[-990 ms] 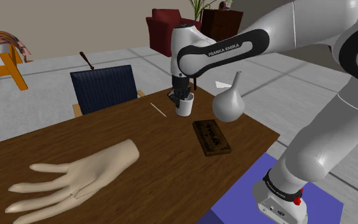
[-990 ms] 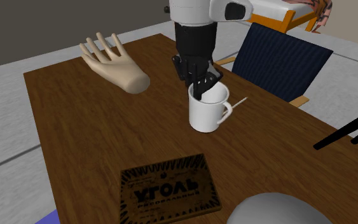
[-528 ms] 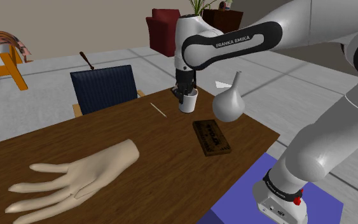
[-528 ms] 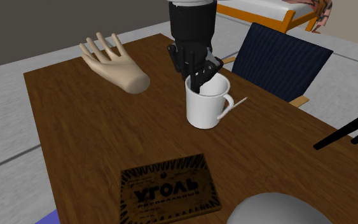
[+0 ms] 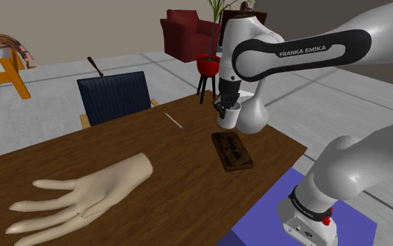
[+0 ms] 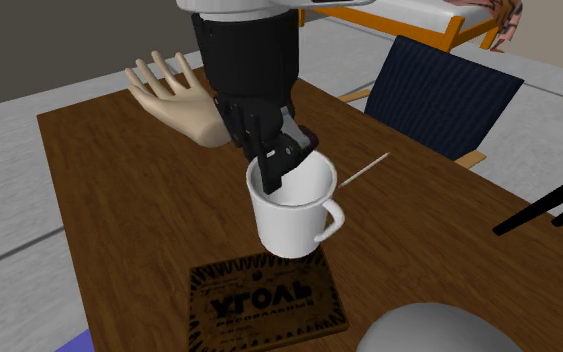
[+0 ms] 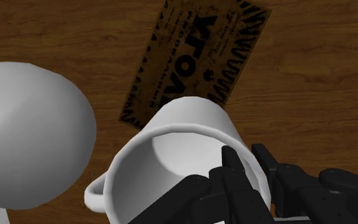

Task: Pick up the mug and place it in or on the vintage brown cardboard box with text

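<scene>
While my gripper [image 6: 269, 165] pinches the white mug's [image 6: 291, 215] wall, one finger inside, I hold it in the air over the wooden table [image 6: 109, 190], the flat brown lettered box [image 6: 269, 300] at its 6 o'clock in the second exterior view, a grey flask [image 5: 252, 115] at its 3 o'clock in the shoulder view

shoulder: high beside stand [image 5: 257, 223], facing over table [image 5: 62, 154] | exterior: close, from box [image 6: 269, 300] end | wrist: straight down, near | box shared throughout
</scene>
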`<move>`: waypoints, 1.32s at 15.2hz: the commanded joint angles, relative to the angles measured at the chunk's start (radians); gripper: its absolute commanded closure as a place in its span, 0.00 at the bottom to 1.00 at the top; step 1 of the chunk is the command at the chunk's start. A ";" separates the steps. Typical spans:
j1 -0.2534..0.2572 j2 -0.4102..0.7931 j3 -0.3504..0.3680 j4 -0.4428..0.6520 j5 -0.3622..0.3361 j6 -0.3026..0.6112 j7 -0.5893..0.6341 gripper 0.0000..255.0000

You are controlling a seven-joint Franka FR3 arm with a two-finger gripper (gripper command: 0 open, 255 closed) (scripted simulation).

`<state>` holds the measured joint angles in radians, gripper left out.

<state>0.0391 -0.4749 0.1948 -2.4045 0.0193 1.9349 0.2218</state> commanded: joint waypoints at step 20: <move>0.012 -0.133 -0.017 -0.304 0.017 0.172 -0.027 1.00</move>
<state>0.0520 -0.6155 0.1762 -2.6992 0.0364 2.0891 0.1940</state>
